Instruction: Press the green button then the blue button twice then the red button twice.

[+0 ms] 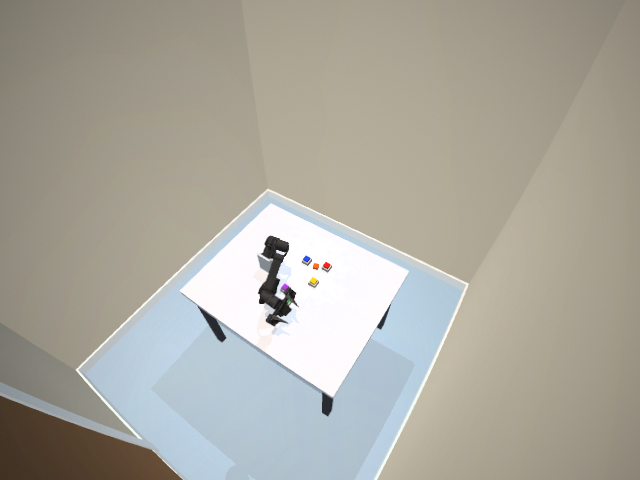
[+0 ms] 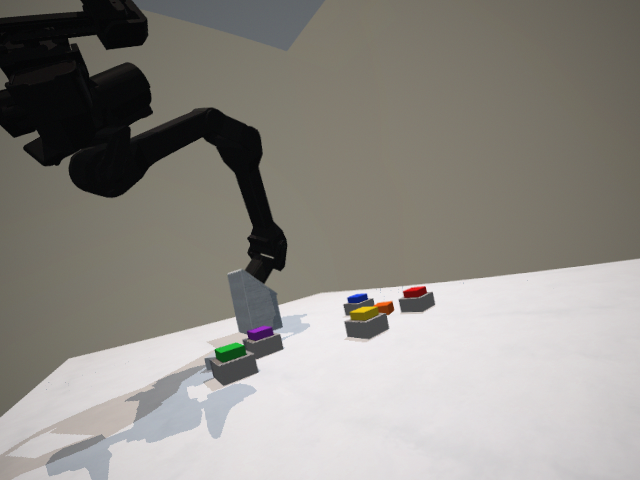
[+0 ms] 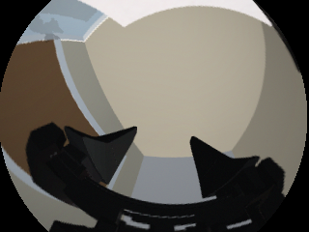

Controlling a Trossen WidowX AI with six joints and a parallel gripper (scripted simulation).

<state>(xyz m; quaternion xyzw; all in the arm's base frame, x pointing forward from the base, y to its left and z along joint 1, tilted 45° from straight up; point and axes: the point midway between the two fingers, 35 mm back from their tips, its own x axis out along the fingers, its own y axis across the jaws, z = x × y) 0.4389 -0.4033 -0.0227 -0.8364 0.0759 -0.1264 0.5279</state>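
Note:
The green button (image 1: 288, 301) (image 2: 230, 352) is raised on its grey base at the near left of the buttons in the exterior view; the arm partly hides it in the top view. The blue button (image 1: 306, 259) (image 2: 357, 298) and the red button (image 1: 326, 265) (image 2: 415, 292) stand at the back, both caps raised. My gripper (image 1: 292, 314) (image 3: 164, 134) is open and empty, high above the table near the green button's side. It points outward, and the wrist view shows mostly walls between its fingers. No button shows in the wrist view.
A purple button (image 1: 284, 287) (image 2: 260, 332) stands close behind the green one. A yellow button (image 1: 313, 281) (image 2: 364, 313) stands in front of the blue and red ones. An orange block (image 1: 315, 266) (image 2: 384, 307) lies between blue and red. All are on the white table (image 1: 351, 330) (image 2: 465, 387).

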